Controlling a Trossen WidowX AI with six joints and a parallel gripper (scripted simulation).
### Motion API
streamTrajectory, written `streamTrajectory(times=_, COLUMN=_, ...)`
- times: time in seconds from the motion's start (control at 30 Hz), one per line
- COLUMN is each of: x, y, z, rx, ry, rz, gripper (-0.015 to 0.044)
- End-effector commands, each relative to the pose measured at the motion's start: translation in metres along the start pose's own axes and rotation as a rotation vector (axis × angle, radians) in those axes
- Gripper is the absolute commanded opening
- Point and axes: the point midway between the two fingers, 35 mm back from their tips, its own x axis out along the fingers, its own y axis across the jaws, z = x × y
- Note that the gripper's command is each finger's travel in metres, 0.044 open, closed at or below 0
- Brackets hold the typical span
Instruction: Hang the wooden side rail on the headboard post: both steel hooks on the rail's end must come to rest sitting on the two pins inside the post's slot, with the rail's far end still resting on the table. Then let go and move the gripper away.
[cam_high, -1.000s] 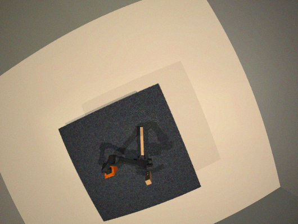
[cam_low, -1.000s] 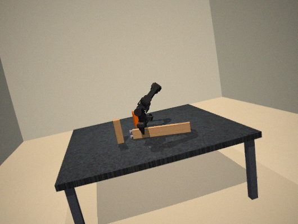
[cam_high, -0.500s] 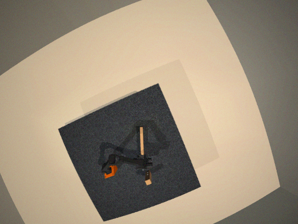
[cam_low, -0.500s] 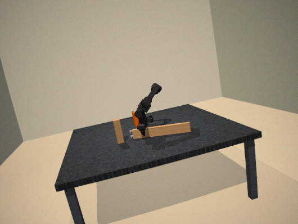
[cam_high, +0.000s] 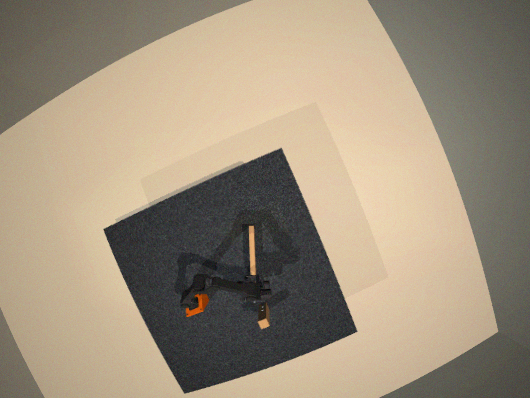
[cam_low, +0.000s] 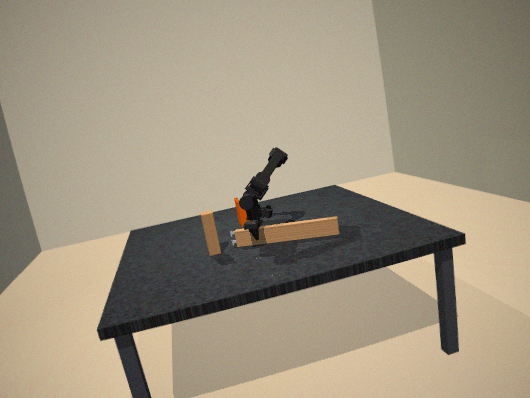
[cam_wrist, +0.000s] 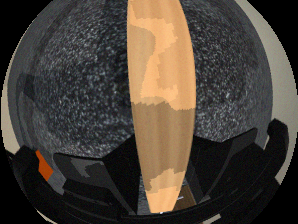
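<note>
exterior view: hand (cam_low: 256, 234) grips the rail (cam_low: 302, 229) beside the post (cam_low: 211, 234).

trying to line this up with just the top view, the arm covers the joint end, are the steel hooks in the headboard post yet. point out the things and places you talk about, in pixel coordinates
Observer: No, the exterior view shows the steel hooks (cam_low: 233, 238) short of the headboard post (cam_high: 264, 316) (cam_low: 211, 234) (cam_wrist: 186, 197), with a visible gap.
Operator: ok and has the hand got the rail
Observer: Yes, in the wrist view the hand (cam_high: 257, 288) (cam_low: 257, 236) (cam_wrist: 154, 133) is shut on the rail (cam_high: 252, 250) (cam_low: 305, 230) (cam_wrist: 162, 75), one finger each side.
Operator: is the rail lying flat
Observer: No, its broad face stands upright in the exterior view.
</note>
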Motion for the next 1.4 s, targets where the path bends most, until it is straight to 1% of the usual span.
streamTrajectory(times=0.0, x=0.0012, y=0.0001, z=-0.0001, rx=0.007, ry=-0.003, rz=0.002, gripper=0.0)
streamTrajectory(times=0.17, x=0.0006, y=0.0002, z=0.0, rx=0.002, ry=-0.003, rz=0.002, gripper=0.0)
streamTrajectory(times=1.37, x=-0.0007, y=0.0056, z=0.0041, rx=-0.312, ry=-0.004, rz=0.001, gripper=0.0)
